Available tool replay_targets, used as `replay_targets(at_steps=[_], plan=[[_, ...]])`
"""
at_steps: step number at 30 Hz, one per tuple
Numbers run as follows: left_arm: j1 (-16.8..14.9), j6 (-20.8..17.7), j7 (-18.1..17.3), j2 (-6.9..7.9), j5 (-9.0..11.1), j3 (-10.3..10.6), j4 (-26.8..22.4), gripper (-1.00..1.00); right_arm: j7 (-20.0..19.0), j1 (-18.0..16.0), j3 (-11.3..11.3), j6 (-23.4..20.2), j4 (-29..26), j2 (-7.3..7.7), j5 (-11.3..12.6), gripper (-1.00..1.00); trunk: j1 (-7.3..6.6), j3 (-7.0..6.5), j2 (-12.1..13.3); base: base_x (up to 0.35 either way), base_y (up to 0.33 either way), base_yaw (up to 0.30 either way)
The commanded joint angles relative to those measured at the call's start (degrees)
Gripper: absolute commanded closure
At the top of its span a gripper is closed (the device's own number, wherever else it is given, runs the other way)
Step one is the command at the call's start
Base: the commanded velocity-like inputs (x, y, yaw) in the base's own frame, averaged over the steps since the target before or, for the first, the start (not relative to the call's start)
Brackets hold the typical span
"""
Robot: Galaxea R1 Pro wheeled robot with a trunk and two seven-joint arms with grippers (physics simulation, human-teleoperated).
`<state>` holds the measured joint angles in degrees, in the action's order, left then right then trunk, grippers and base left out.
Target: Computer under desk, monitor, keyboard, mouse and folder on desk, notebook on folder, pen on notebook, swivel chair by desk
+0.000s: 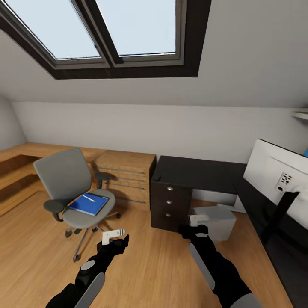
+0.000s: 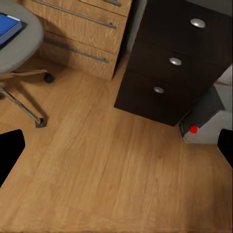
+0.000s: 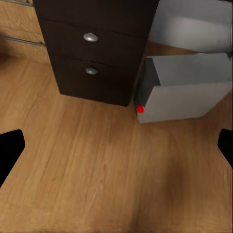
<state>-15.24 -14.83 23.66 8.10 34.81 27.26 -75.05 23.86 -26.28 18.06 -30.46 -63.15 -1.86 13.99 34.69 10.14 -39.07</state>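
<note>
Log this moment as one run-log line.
phase: approach | folder on swivel chair | computer under desk | left tool open, empty | right tool open, empty

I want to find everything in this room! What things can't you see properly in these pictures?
- The monitor: head view, cut off by the right edge; only its white back shows.
- The folder: left wrist view, cut by the edge.
- The computer: right wrist view, cut off by the right edge.
- The pen: head view, too small for detail.
</note>
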Motion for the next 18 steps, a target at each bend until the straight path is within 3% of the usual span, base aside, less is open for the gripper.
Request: replay_targets(at_steps=[1,7,18], plan=[[-0.05,-0.11,0.51,0.07,0.43,0.16,-0.12,-1.0,0.57,-0.06,0.15,-0.12,-0.04,0.02,0.6,-1.0,-0.02,0.1,-0.09,-0.336,0.0,-0.25],[-0.05,-0.11,0.51,0.07,0.42,0.16,-0.12,-1.0,0.62,-0.05,0.17,-0.12,-0.06,0.02,0.6,-1.0,-0.02,0.1,-0.09,-0.316,-0.001,-0.155],[-0.05,-0.11,0.51,0.07,0.39,0.16,-0.16,-1.0,0.66,-0.06,0.2,-0.12,-0.13,-0.06,0.52,-1.0,-0.02,0.1,-0.09,-0.201,-0.112,-0.021]])
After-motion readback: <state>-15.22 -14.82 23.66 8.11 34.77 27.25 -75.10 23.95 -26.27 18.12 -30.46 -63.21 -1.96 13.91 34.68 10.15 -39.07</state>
